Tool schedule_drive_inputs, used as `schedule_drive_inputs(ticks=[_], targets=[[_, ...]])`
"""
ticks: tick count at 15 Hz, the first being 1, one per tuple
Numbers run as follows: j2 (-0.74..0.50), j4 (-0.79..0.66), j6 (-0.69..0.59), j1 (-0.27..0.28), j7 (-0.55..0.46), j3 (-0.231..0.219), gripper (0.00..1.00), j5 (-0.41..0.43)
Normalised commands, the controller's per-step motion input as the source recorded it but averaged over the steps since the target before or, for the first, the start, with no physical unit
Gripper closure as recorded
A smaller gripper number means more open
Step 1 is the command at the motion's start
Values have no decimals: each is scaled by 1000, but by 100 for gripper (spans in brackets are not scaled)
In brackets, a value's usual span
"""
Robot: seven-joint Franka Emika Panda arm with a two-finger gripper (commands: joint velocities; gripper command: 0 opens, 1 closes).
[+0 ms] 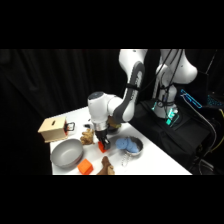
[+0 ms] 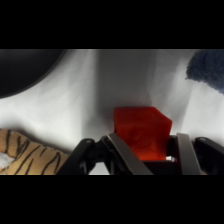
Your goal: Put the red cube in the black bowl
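Note:
The red cube [image 2: 141, 132] sits between my gripper's [image 2: 150, 150] two fingers, which press on its sides low in the wrist view. From the side, the gripper [image 1: 103, 141] points down over the middle of the table with the red cube [image 1: 104, 146] at its tip, close to the tabletop. I cannot tell whether the cube touches the table. A dark rounded shape [image 2: 25, 70] fills the wrist view's upper left; I cannot tell if it is the black bowl. The side view shows a black bowl partly hidden behind the gripper.
A large grey bowl [image 1: 67, 153] stands front left, with an orange block [image 1: 85, 166] and a brown toy [image 1: 106, 166] near the front edge. A metal pot with blue contents [image 1: 129, 145] is right of the gripper. A tiger-striped toy [image 2: 30, 155] lies close by, and a wooden box [image 1: 53, 129] stands at the back left.

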Motion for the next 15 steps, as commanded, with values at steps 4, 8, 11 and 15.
schedule_drive_inputs(ticks=[4, 8, 11, 15], targets=[[-358, -122, -190, 106, 157, -79, 77, -77], [-405, -124, -277, 77, 119, -72, 77, -85], [-377, -138, -254, 55, 100, -65, 77, -92], [-379, -202, -211, 37, 107, -80, 77, -118]])
